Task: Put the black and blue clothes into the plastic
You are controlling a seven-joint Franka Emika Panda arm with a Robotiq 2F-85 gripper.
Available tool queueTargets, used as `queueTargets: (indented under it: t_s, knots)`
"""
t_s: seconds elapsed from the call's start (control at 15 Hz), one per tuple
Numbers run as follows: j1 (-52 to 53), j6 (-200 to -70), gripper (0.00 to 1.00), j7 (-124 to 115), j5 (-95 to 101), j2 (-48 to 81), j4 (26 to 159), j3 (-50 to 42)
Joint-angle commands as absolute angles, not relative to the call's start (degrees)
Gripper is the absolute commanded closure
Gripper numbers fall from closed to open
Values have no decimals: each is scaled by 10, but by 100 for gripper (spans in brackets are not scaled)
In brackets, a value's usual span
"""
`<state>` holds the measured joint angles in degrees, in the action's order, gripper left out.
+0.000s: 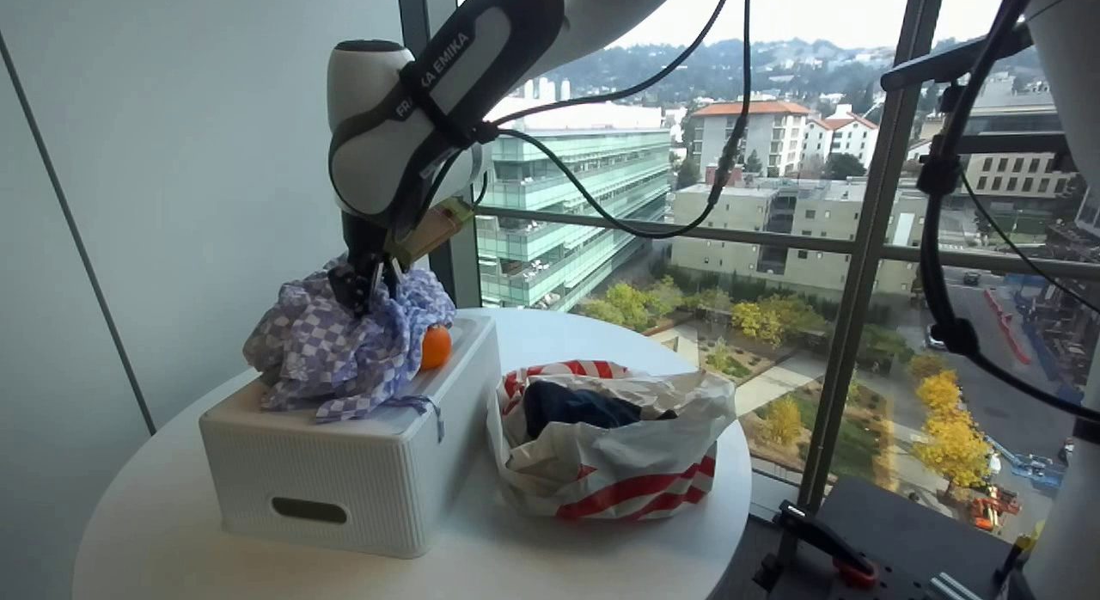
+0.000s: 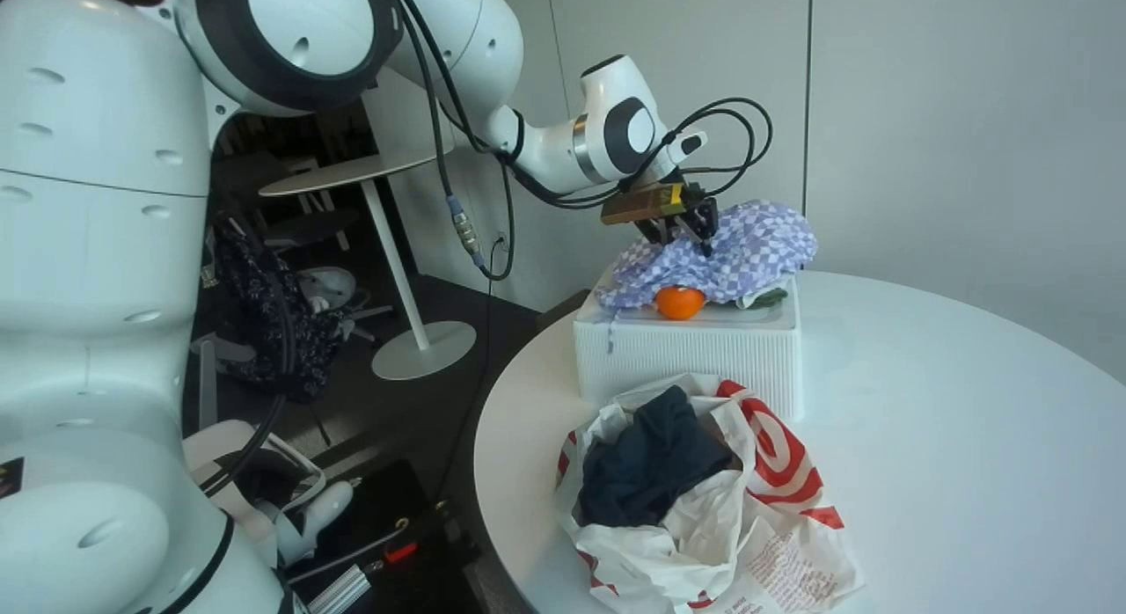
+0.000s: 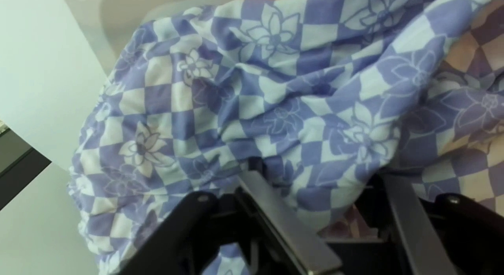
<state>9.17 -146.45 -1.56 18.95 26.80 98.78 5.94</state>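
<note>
White box: stands on the round table; an orange sits on its top, near one side.
Checked cloth: heaped loosely on top of the white box, blue-violet and white squares; taken to be the task's blue garment.
Gripper: above the white box, fingers spread, tips down among the folds; no firm pinch shows.
Ridge between the fingers: the checked cloth lies directly under and between them. In the wrist view a raised ridge slants from the upper right down into the gap, one finger on either side, so pressing together should catch it across its length; how deep a bite that gives, I cannot tell.
Plastic bag: just beside the white box, along the side where the orange sits, its mouth seemingly lower than the box's top. Whether bag and box touch is unclear.
Dark cloth: inside the plastic bag, beside the white box; probably the black piece, which would leave the checked one to go.
Orange near the edge: on the white box, between the checked cloth and the bag. A low drag toward the bag could roll it off, so lifting first seems wiser.
</note>
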Motion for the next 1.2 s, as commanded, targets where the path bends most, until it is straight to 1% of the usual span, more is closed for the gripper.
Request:
queueTargets:
  t_s: [0.0, 0.13, 0.2, 0.27, 0.67, 0.87, 1.13]
  knots:
    - [92, -1468, 73, 3, 153, 246, 1015, 59]
    - [89, -1480, 87, 6, 136, 233, 1040, 62]
    - [87, -1487, 96, 6, 128, 225, 1054, 64]
    - [86, -1496, 99, 4, 119, 214, 1072, 65]
    - [83, -1599, 99, 0, 74, 133, 1180, 74]
    - [88, -1678, 99, -10, 61, 87, 1227, 75]
    - [102, -1762, 99, -40, 99, 26, 1263, 62]
